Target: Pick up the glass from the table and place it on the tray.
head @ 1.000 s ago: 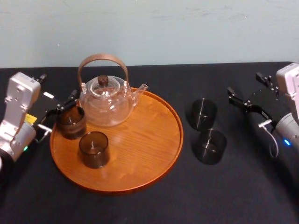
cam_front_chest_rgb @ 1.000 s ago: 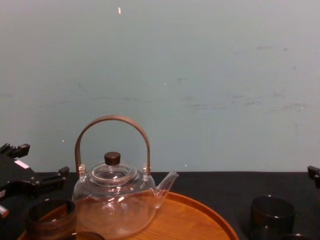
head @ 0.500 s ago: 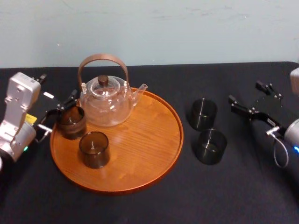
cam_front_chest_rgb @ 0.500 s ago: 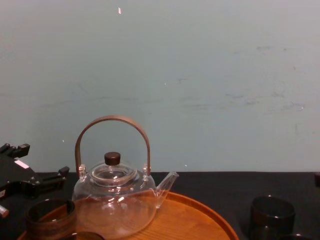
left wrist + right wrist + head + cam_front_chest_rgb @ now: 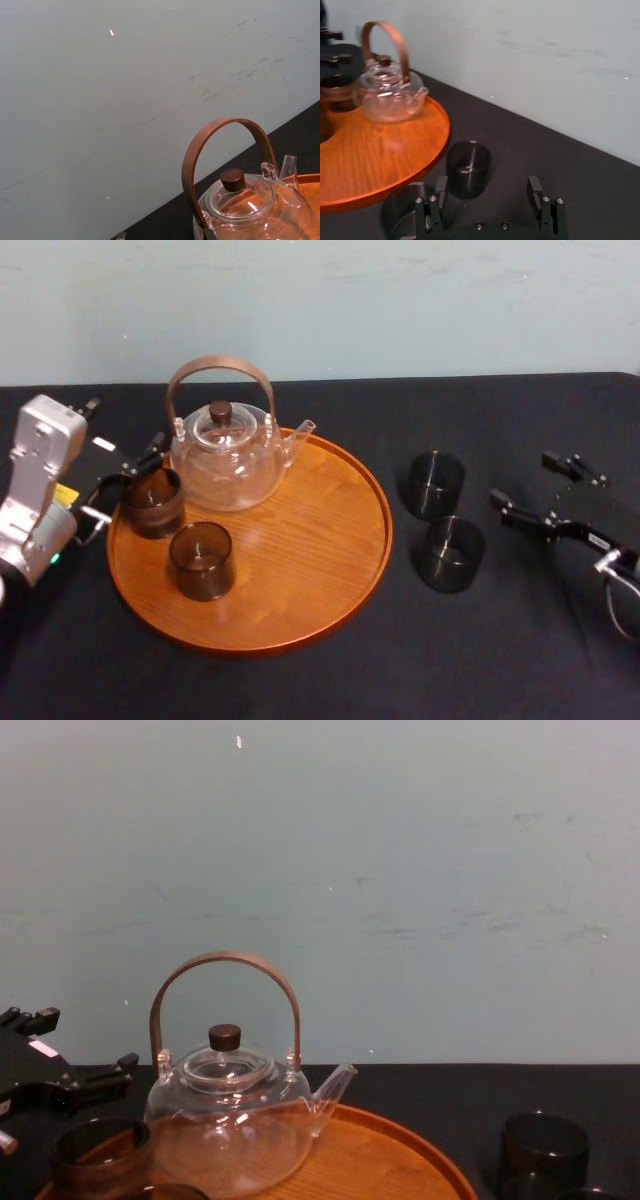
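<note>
Your right gripper (image 5: 523, 480) has dropped nearer, jaws wide, empty, at 3 o'clock of the far worktop glass (image 5: 435, 483), left gripper (image 5: 125, 483) jaws spread at 10 o'clock of the tray (image 5: 300, 540)

The round orange-brown wooden tray (image 5: 310, 580) shows streaked grain. The short cylindrical smoky-grey glass (image 5: 451, 553) sits on a black table (image 5: 300, 685). The clear glass teapot (image 5: 228, 468) has a brown handle.

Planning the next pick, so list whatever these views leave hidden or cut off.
- Chest view: the near table glass is cut off by the bottom edge.
- Right wrist view: part of that glass sits behind the open right gripper.
- Head view: whether the open left gripper touches the rear tray glass is unclear.
</note>
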You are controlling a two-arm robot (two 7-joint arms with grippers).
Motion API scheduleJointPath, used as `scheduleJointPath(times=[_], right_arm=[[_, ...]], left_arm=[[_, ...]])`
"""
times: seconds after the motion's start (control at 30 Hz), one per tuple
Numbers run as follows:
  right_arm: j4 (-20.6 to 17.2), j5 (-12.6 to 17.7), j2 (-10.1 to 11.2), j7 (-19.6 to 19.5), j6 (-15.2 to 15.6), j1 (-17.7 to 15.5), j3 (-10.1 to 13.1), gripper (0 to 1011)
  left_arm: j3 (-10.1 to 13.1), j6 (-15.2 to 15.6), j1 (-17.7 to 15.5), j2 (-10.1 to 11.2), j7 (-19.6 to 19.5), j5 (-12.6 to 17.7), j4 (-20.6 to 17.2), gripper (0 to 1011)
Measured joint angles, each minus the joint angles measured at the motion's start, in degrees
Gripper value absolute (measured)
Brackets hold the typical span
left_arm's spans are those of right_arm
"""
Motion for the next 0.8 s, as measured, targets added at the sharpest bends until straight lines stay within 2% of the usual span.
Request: scheduleJointPath(times=[0.2,0.47,0.8], right_arm=[[-0.61,0.20,2.24,5.19,-1.20,-1.80,0.62,1002],[-0.29,-0.19,4.24,11.37,-1.63,-2.37,0.35,1002],[0.61,-1.08,4.78,13.92,-0.45,-1.42,-0.91,1002]], left_arm=[[0.00,0.00,0.00,0.00,0.00,0.00,0.00,1001],[0.00,0.00,0.00,0.00,0.00,0.00,0.00,1001],[0.00,0.00,0.00,0.00,0.00,0.00,0.00,1001]])
